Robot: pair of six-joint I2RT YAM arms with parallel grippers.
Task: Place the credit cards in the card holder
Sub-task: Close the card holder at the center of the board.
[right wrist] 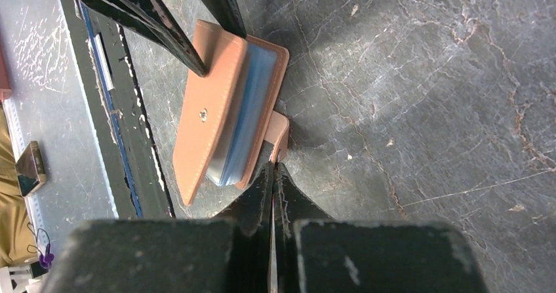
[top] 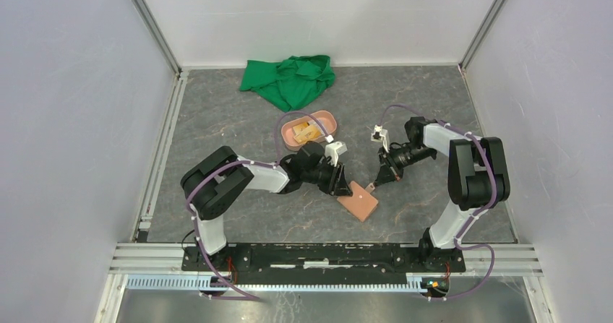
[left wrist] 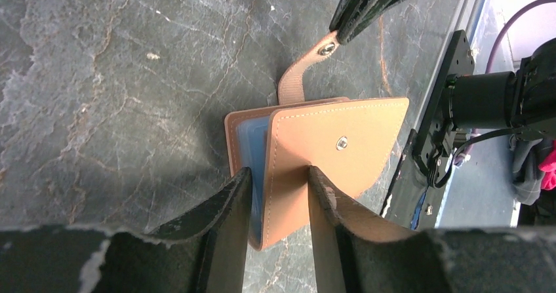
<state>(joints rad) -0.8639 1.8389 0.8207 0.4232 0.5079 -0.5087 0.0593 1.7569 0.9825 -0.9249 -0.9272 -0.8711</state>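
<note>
A: Where's the card holder [top: 359,199]?
B: On the surface [top: 253,106], part open. The left gripper [left wrist: 278,178] is part open around its cover [left wrist: 341,142]; the right gripper [right wrist: 274,170] is pinched together on its tab [left wrist: 298,77], which sticks out from the holder

Green cloth [top: 289,79], crumpled, at far edge of grey marbled bench [top: 217,113], approx. centre. Salmon-pink oval tray [top: 331,117] just nearer than cloth, apart from it; sth yellowish inside, too small to tell. White walls on three sides; metal rail [top: 160,157] along bench's left edge.
</note>
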